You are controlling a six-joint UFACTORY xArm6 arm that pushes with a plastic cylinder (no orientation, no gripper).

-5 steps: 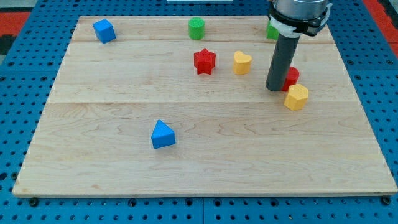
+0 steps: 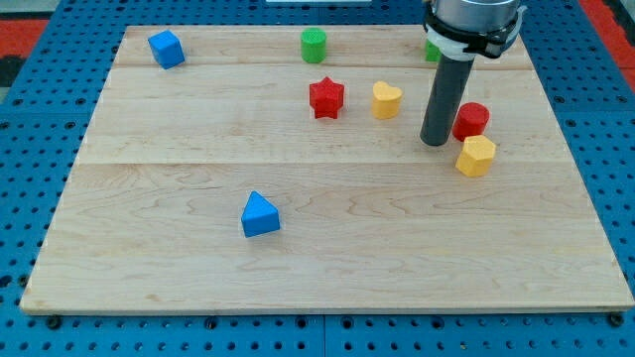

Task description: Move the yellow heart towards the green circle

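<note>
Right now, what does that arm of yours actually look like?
No jaws, just a straight, dark grey cylindrical rod ending at my tip. Above it sits a white ring, then a wider black and grey housing cut off by the view's top. No cables or markings show.

8 blocks on the wooden board (image 2: pixel 149 198): 2 blue (cube (image 2: pixel 166 48), triangle-ish (image 2: pixel 260 215)), 2 green (circle (image 2: pixel 314 45), another (image 2: pixel 433 50) mostly hidden behind rod), 2 red (star (image 2: pixel 325 97), round (image 2: pixel 471 120)), 2 yellow (heart (image 2: pixel 386 99), hexagon (image 2: pixel 476 156)).
</note>
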